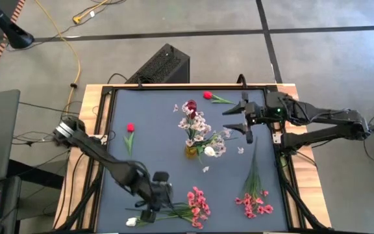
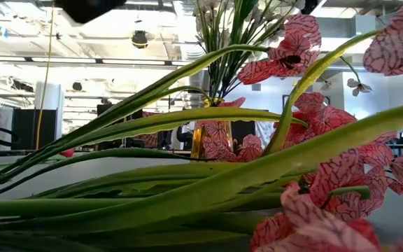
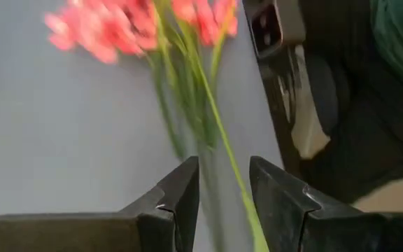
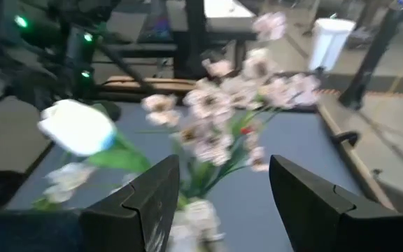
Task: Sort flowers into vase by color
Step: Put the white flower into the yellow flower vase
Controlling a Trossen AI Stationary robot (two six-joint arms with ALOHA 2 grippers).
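An amber vase (image 1: 191, 151) stands mid-table holding pale pink-white blossoms (image 1: 197, 127), a red rosebud (image 1: 191, 104) and a white bud (image 1: 210, 151). Two bright pink sprays (image 1: 199, 204) (image 1: 254, 202) lie near the table's near edge. Loose red rosebuds lie at the far edge (image 1: 207, 95) and on the left (image 1: 130, 128), and a white bud (image 1: 131, 221) lies at the near edge. My left gripper (image 1: 149, 211) (image 3: 222, 164) is open and low over the near spray's green stems (image 3: 212, 119). My right gripper (image 1: 237, 119) (image 4: 222, 164) is open and hovers right of the vase, facing the blossoms (image 4: 222, 98). My left gripper comes down on the near pink spray's stems, well back from the flowers. One thin green stem (image 3: 238, 183) runs through the gap between the two fingers, close to one finger (image 3: 278, 196). I cannot tell whether either finger touches it.
Loose pale petals (image 1: 241, 150) lie scattered on the grey mat (image 1: 154, 149) around the vase. A black frame (image 1: 106, 117) borders the mat. In the low view, green stems (image 2: 187, 189) and pink flowers (image 2: 341, 182) fill the foreground, with the vase (image 2: 205, 140) behind them.
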